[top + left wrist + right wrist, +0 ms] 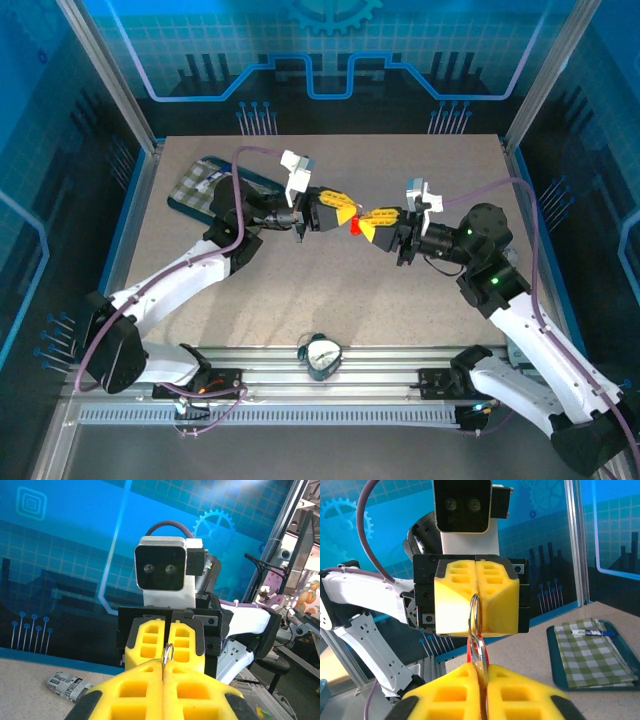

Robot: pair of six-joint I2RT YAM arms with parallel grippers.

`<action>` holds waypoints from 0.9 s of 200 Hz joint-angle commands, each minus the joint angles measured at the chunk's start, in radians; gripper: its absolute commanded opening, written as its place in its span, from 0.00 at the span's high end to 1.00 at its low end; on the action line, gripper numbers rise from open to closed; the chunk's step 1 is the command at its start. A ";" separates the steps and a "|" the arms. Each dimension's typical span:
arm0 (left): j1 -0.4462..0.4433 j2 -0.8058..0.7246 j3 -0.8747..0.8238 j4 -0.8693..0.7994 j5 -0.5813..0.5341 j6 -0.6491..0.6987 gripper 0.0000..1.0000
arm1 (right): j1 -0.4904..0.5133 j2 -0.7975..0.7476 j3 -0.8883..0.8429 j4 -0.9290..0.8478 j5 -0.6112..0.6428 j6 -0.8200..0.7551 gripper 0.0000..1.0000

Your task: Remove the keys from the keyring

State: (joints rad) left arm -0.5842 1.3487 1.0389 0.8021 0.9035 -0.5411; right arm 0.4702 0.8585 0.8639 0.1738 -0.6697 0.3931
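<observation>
Mid-frame in the overhead view, the left gripper (343,212) is clamped on the keyring (356,227), held in the air above the table (330,310); the right gripper (371,223) pinches a thin metal piece joined to it. Likely mid-separation: next, work the key, which I cannot make out, off the ring.

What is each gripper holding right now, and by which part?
Between them they hold the thin metal keyring with its small red tag. Left gripper: jaws shut on one edge of the loop. Right gripper: jaws shut on a thin metal piece joined to the loop.
</observation>
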 commanded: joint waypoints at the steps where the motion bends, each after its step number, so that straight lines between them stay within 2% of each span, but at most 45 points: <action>1: -0.001 -0.040 0.004 -0.002 -0.007 0.040 1.00 | -0.012 -0.009 -0.008 -0.013 0.029 -0.001 0.95; 12: -0.002 -0.047 0.000 -0.012 -0.014 0.052 1.00 | -0.013 -0.009 -0.007 -0.023 0.035 -0.004 0.90; 36: -0.002 -0.062 -0.006 -0.033 -0.029 0.074 1.00 | -0.012 -0.007 -0.009 -0.022 0.032 -0.003 0.94; 71: -0.002 -0.075 -0.005 -0.058 -0.046 0.094 1.00 | -0.010 0.003 -0.021 -0.012 0.019 0.015 0.84; 83: -0.003 -0.075 -0.004 -0.056 -0.048 0.090 1.00 | -0.006 0.008 -0.027 0.002 0.016 0.026 0.77; 101: -0.003 -0.074 -0.002 -0.044 -0.052 0.083 1.00 | 0.002 0.017 -0.036 0.026 0.009 0.039 0.71; 125: -0.003 -0.071 0.003 -0.041 -0.048 0.074 1.00 | 0.015 0.025 -0.042 0.048 0.021 0.043 0.70; 143: -0.005 -0.072 0.001 -0.040 -0.046 0.070 1.00 | 0.020 0.027 -0.042 0.068 0.038 0.049 0.53; 180: -0.005 -0.076 -0.003 -0.039 -0.054 0.071 1.00 | 0.033 0.037 -0.030 0.090 0.033 0.058 0.47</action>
State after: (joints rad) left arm -0.5846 1.3014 1.0328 0.7380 0.8658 -0.4751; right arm 0.4797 0.8898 0.8288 0.2184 -0.6422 0.4435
